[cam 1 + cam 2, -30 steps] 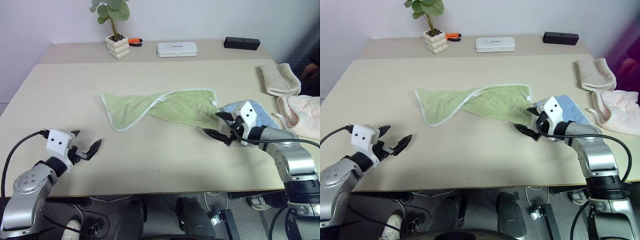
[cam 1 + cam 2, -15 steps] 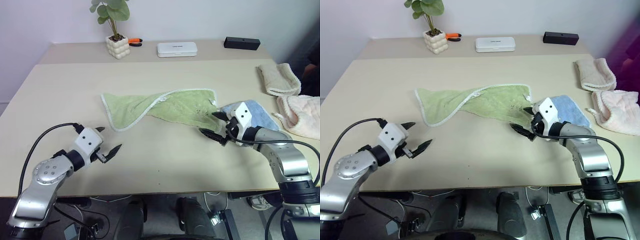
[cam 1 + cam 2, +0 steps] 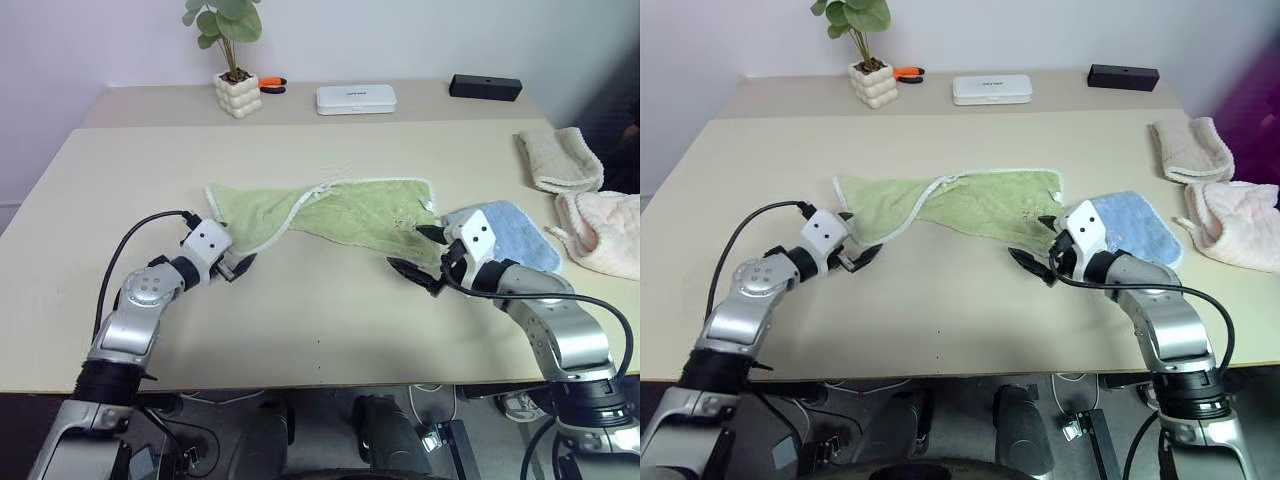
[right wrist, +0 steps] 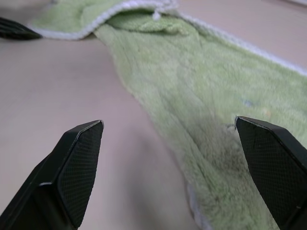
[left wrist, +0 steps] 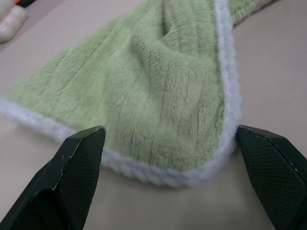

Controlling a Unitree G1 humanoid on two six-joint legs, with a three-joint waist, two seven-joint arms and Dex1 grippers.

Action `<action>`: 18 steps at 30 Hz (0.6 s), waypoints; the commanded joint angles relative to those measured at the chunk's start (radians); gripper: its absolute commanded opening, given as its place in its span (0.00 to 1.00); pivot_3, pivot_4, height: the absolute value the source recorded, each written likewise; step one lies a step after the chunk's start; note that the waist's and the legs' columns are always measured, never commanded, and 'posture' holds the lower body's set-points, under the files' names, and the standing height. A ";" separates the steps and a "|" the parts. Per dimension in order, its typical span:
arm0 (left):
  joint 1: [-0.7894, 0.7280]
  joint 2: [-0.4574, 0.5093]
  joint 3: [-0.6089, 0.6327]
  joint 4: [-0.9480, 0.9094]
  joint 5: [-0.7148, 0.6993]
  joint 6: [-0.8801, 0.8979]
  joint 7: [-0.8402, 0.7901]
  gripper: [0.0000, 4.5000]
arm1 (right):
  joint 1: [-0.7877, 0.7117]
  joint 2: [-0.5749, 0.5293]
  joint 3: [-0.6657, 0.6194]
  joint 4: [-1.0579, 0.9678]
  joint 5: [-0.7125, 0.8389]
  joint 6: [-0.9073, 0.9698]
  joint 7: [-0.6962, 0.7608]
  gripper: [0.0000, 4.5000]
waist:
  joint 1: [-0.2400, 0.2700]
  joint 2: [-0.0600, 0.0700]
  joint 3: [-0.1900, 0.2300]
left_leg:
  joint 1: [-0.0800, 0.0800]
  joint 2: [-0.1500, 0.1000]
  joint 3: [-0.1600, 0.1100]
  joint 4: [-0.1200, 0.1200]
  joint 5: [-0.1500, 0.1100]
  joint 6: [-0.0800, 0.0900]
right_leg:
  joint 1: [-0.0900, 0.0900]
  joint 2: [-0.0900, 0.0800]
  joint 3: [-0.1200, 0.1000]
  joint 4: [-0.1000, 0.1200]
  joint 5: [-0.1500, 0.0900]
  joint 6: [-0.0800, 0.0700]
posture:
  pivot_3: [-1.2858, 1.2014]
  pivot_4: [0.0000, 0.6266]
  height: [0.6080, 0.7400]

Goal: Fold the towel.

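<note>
The towel [image 3: 330,215] lies rumpled and twisted across the middle of the table [image 3: 120,160], so each arm sits at one end, ready, I judge, to pinch a corner. The left gripper [image 3: 232,262] and right gripper [image 3: 410,255] both gape empty. The left wrist view shows the white-edged corner between the fingers [image 5: 79,163], unpinched.

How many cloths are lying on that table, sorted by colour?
Light green terry-cloth towel with white stitched edge: 1
Light blue towel: 1
Cream towel: 1
Pale pink towel: 1
Total: 4 cloths
</note>
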 commanded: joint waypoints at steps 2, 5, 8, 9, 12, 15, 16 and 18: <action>-0.019 -0.021 -0.026 0.091 0.020 -0.049 -0.024 0.58 | -0.006 0.013 -0.008 -0.052 0.015 0.009 -0.019 1.00 | 0.001 0.000 0.000 | 0.000 0.000 0.000 0.000 0.000 0.000 | 0.001 0.000 0.000 0.000 0.000 0.000 | 0.52 0.24 0.99; -0.027 -0.011 -0.020 0.109 0.034 -0.077 -0.024 0.25 | -0.018 0.014 -0.007 -0.046 0.016 0.007 -0.021 1.00 | -0.002 0.000 0.000 | 0.001 0.000 0.000 0.001 0.000 0.000 | 0.001 0.000 0.000 0.001 0.000 0.000 | 0.52 0.24 0.99; -0.025 -0.002 -0.008 0.101 0.031 -0.083 -0.016 0.00 | -0.032 0.013 -0.006 -0.038 0.017 0.003 -0.020 1.00 | -0.008 0.000 0.000 | 0.001 0.000 0.000 0.000 0.000 0.000 | 0.000 0.000 0.000 0.002 0.000 0.000 | 0.52 0.24 0.99; -0.021 0.007 0.000 0.091 0.034 -0.083 -0.009 0.00 | -0.041 0.013 -0.004 -0.031 0.016 -0.001 -0.017 1.00 | -0.009 0.000 0.000 | 0.001 0.000 0.000 0.000 0.000 0.000 | 0.000 0.000 0.000 0.002 0.000 0.000 | 0.52 0.24 0.99; 0.006 0.031 0.036 0.048 0.013 -0.097 -0.004 0.00 | -0.075 0.011 0.004 -0.006 0.008 -0.014 -0.010 1.00 | -0.011 0.000 0.000 | 0.001 0.000 0.000 0.000 0.000 0.000 | 0.000 0.000 0.000 0.002 0.000 0.000 | 0.52 0.24 0.99; 0.058 0.059 0.092 -0.033 -0.028 -0.107 -0.014 0.00 | -0.107 0.005 0.009 0.020 -0.003 -0.029 0.000 1.00 | -0.011 0.000 0.000 | 0.001 0.000 0.000 -0.001 0.000 0.000 | -0.001 0.000 0.000 0.002 0.000 0.000 | 0.52 0.24 0.99; 0.081 0.065 0.119 -0.074 -0.055 -0.099 -0.022 0.00 | -0.116 0.003 0.010 0.028 -0.005 -0.034 0.005 1.00 | -0.009 0.000 0.000 | 0.000 0.000 0.000 -0.001 0.000 0.000 | -0.002 0.000 0.000 0.002 0.000 0.000 | 0.52 0.24 0.99; 0.151 0.079 0.194 -0.196 -0.148 -0.054 -0.054 0.00 | -0.137 -0.006 0.009 0.055 -0.013 -0.050 0.019 1.00 | -0.008 -0.001 0.000 | -0.001 0.000 -0.001 -0.001 0.000 0.000 | -0.002 0.000 0.000 0.002 0.000 0.000 | 0.52 0.24 0.99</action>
